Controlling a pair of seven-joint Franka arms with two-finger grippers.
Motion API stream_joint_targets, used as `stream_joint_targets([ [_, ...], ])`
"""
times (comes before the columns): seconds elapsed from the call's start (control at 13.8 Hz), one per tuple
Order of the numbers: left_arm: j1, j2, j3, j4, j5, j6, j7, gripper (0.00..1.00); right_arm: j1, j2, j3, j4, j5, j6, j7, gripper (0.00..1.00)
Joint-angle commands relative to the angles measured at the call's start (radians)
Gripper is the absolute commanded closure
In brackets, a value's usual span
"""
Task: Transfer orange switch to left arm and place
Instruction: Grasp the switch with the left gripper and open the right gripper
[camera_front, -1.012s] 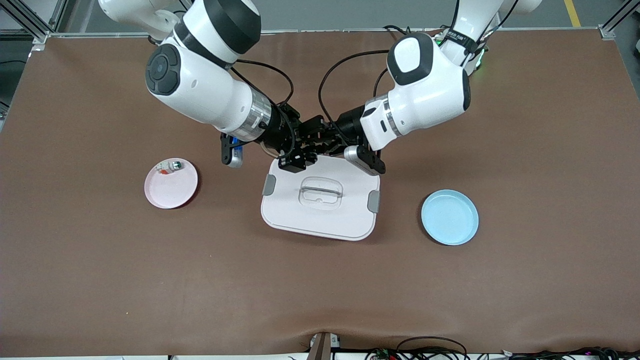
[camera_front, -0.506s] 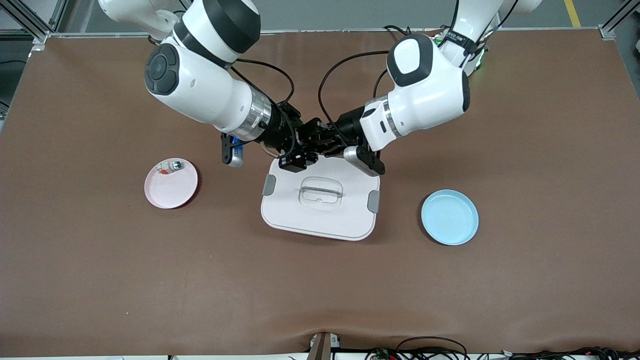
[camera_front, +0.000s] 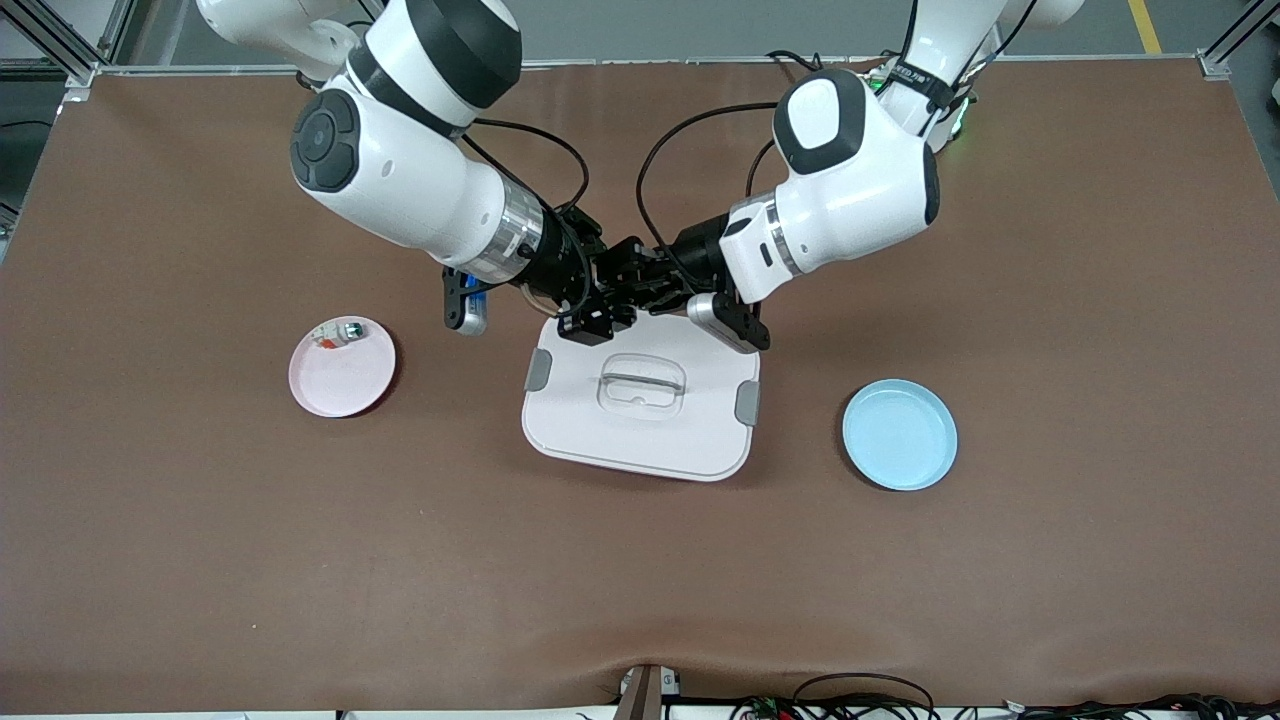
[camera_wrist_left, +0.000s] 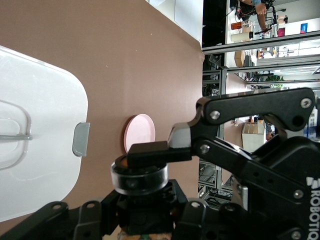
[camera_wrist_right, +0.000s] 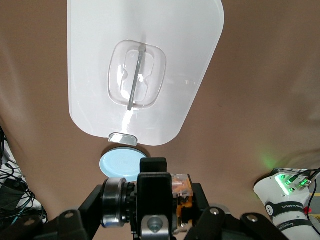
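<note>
Right wrist view shows it best: my right hand (camera_wrist_right: 156, 192) is clenched on the orange switch (camera_wrist_right: 178, 192), a tiny black cylindrical push-button part with orange bands and an orange end, held in the air over the edge of the large white rounded-rectangular plastic box (camera_wrist_right: 150, 30) that lies farthest from the front camera. My left hand (camera_front: 640, 288) meets it there, fingers closed too, and as far as I can judge it grips the same part at its black barrel. The switch looks hard, light and smooth, so I expect it to be stiff but slippery, and apt to twist or pop out if pinched on the rounded barrel. I would hold it across the body, each hand at its own end, and squeeze no harder than needed. The round blue plate (camera_wrist_right: 120, 162) sits on the brown desk (camera_front: 1000, 250) toward my left arm's end. The round pink plate (camera_front: 340, 375) lies toward my right arm's end.
</note>
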Motion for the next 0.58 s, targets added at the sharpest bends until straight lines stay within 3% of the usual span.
stream_joint_targets([
  [0.0, 0.001, 0.008, -0.003, 0.018, -0.026, 0.0, 0.04, 1.0, -0.001, 0.032, -0.002, 0.03, 0.012, -0.004, 0.001, 1.0],
  [0.51, 0.001, 0.007, -0.003, 0.018, -0.026, 0.0, 0.046, 1.0, 0.001, 0.033, -0.002, 0.03, 0.012, -0.004, 0.001, 1.0],
])
